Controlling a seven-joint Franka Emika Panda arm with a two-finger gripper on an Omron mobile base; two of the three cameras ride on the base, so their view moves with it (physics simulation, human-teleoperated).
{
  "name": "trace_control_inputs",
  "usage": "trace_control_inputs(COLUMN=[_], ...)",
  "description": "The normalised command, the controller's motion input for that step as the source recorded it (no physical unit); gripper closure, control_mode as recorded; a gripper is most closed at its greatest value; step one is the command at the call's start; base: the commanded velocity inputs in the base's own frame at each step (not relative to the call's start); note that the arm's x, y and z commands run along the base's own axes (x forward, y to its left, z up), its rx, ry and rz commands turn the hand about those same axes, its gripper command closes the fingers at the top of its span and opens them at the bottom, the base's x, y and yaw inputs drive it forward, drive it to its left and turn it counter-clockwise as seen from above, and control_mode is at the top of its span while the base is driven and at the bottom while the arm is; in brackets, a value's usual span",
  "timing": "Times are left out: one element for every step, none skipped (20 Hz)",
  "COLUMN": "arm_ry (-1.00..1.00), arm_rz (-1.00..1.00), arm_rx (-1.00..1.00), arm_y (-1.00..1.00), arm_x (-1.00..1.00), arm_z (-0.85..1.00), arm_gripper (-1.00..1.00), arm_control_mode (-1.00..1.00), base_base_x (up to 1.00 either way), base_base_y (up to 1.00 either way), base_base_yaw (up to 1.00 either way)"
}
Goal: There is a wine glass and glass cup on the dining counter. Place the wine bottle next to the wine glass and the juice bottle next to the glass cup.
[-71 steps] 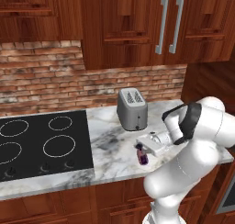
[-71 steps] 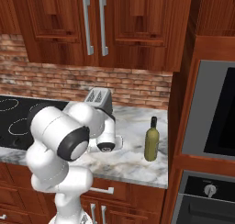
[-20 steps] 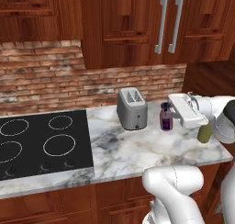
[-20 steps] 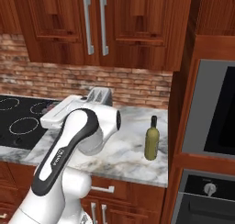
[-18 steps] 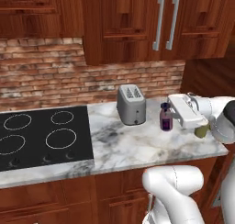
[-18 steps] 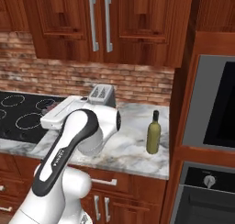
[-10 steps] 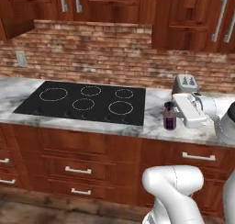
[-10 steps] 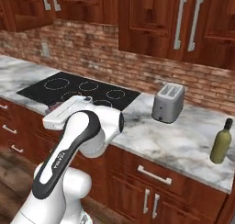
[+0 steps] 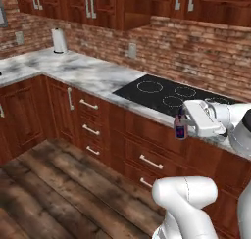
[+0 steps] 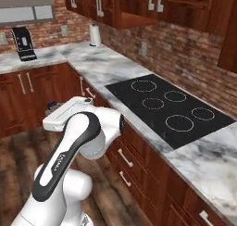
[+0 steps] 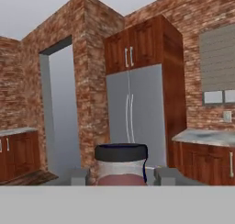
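Observation:
My gripper (image 9: 186,125) is shut on the juice bottle (image 9: 180,130), a small dark red-purple bottle with a bluish cap and a blue label. I hold it upright in the air in front of the cabinet fronts and the cooktop counter's edge. In the hand view the juice bottle's dark cap (image 11: 121,153) rises between the two fingertips (image 11: 78,176). In the right base view its cap (image 10: 52,105) peeks past the white hand. The wine bottle, wine glass, glass cup and dining counter are out of view.
A marble worktop (image 9: 83,74) with a black cooktop (image 9: 171,96) runs along the brick wall over wooden drawers. A paper towel roll (image 9: 59,39) and a coffee machine (image 10: 23,43) stand on it. A steel fridge (image 11: 135,117) and a doorway (image 11: 59,108) lie ahead over wooden floor (image 9: 44,184).
The base has turned and pulled back from the counter, so the whole scene has shifted; toaster and wine bottle have left the views. The juice bottle stays in my shut gripper.

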Motion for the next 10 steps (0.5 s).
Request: trace_control_inputs(arm_ry=[0.00,0.00,0.00,0.00,0.00,0.00,0.00,0.00,0.00,0.00], arm_rz=[0.00,0.00,0.00,0.00,0.00,0.00,0.00,0.00,0.00,0.00], arm_rx=[0.00,0.00,0.00,0.00,0.00,0.00,0.00,0.00,0.00,0.00], arm_y=[0.00,0.00,0.00,0.00,0.00,0.00,0.00,0.00,0.00,0.00], arm_x=[0.00,0.00,0.00,0.00,0.00,0.00,0.00,0.00,0.00,0.00], arm_z=[0.00,0.00,0.00,0.00,0.00,0.00,0.00,0.00,0.00,0.00], arm_gripper=[1.00,1.00,1.00,1.00,1.00,1.00,1.00,1.00,1.00,1.00], arm_control_mode=[1.00,1.00,1.00,1.00,1.00,1.00,1.00,1.00,1.00,1.00], base_base_x=[0.00,0.00,0.00,0.00,0.00,0.00,0.00,0.00,0.00,0.00], base_base_y=[0.03,0.02,0.00,0.00,0.00,0.00,0.00,0.00,0.00,0.00], base_base_yaw=[0.72,0.72,0.72,0.72,0.71,0.70,0.70,0.69,0.69,0.69])
